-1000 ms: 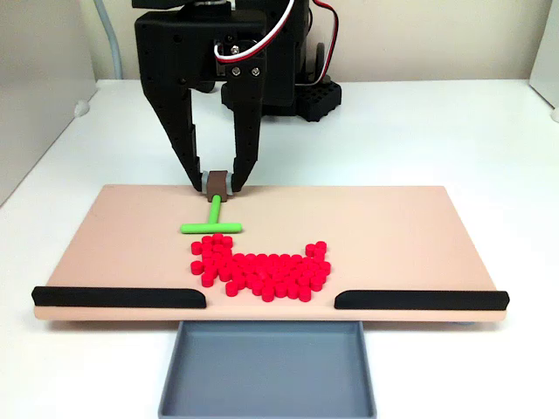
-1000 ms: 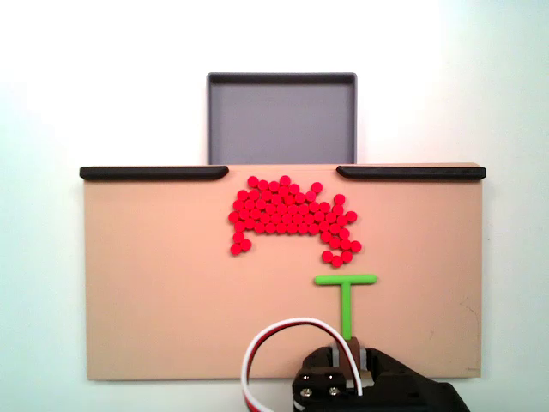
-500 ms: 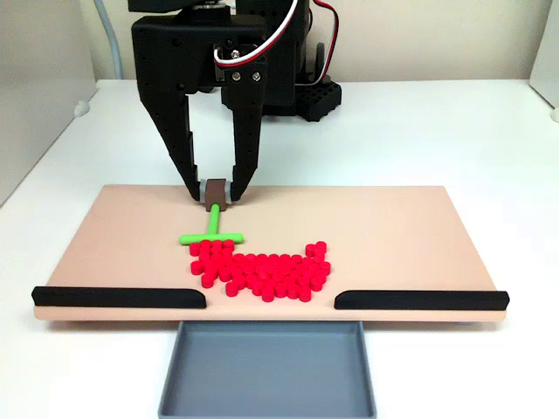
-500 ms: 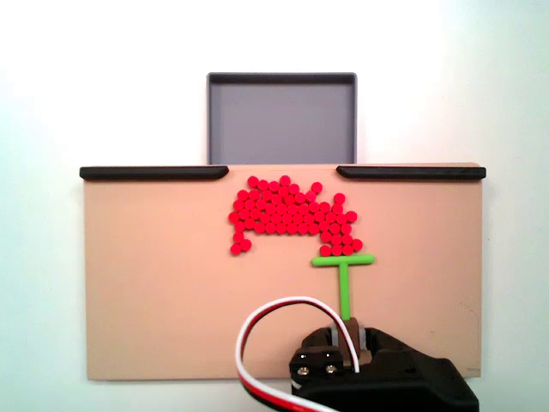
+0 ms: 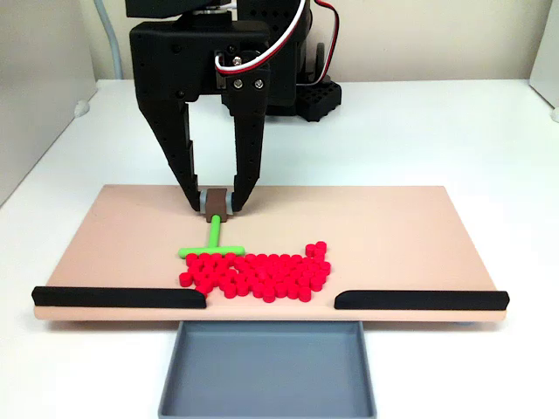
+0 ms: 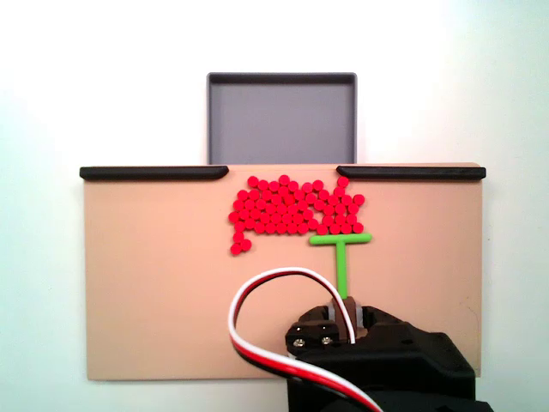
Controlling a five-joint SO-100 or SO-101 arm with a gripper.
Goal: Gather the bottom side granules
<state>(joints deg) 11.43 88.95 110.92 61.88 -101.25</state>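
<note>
In both fixed views your fingers (image 5: 216,202) (image 6: 347,316), pinching the green stick's brown block, have shoved the granules (image 5: 258,272) (image 6: 292,211) closer to the tray (image 5: 266,401) (image 6: 281,120).

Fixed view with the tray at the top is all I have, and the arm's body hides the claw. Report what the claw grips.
Observer: In a fixed view, the claw is shut on the brown block that tops the green T-stick, with one finger on each side.
Operator: Report whether the granules are piled up.
Observer: Seen from the front, the granules lie one layer deep on the board.
Operator: Describe the tray's walls.
Observer: The grey tray has low walls all round.
</note>
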